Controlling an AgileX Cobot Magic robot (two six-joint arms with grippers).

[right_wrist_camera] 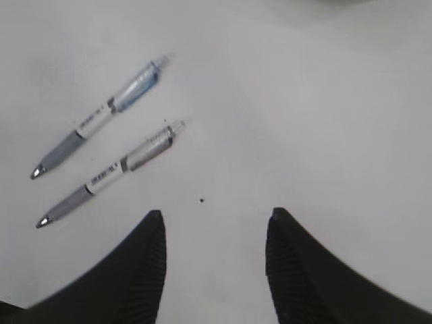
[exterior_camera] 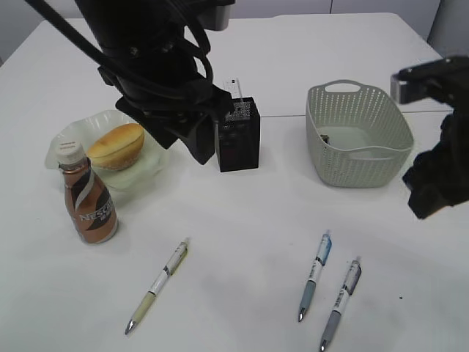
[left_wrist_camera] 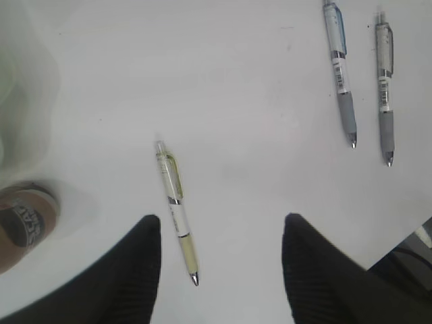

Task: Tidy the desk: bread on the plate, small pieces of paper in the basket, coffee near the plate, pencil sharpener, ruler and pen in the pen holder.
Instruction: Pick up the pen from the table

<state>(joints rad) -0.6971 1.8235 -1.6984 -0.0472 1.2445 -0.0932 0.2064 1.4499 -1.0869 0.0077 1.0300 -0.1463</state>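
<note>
The oval golden-yellow bread (exterior_camera: 116, 144) already lay on the pale green wavy-rimmed plate (exterior_camera: 150, 170), with the brown-and-silver coffee bottle (exterior_camera: 87, 198) standing just beside it, and the clear plastic ruler (exterior_camera: 237, 92) rose out of the square black mesh pen holder (exterior_camera: 238, 136). The step in hand therefore seemed to be the pens, three of which lay on the white tabletop (exterior_camera: 242, 220).

The left gripper (left_wrist_camera: 221, 233) hovered with its jaws apart and empty above the yellow-green pen (left_wrist_camera: 177, 209). The right gripper (right_wrist_camera: 214, 226) likewise hung parted and empty, the blue-barrelled pen (right_wrist_camera: 101, 116) and the grey pen (right_wrist_camera: 111, 172) lying to its side. The next move probably called for one arm to drop, straddle a barrel across its width, close, then carry it to the holder.

Only the exterior view showed the holder, the bread and the grey-green perforated basket (exterior_camera: 359, 136), where something small lay inside, too unclear to name. The wrist views alone showed the jaws' gaps.
</note>
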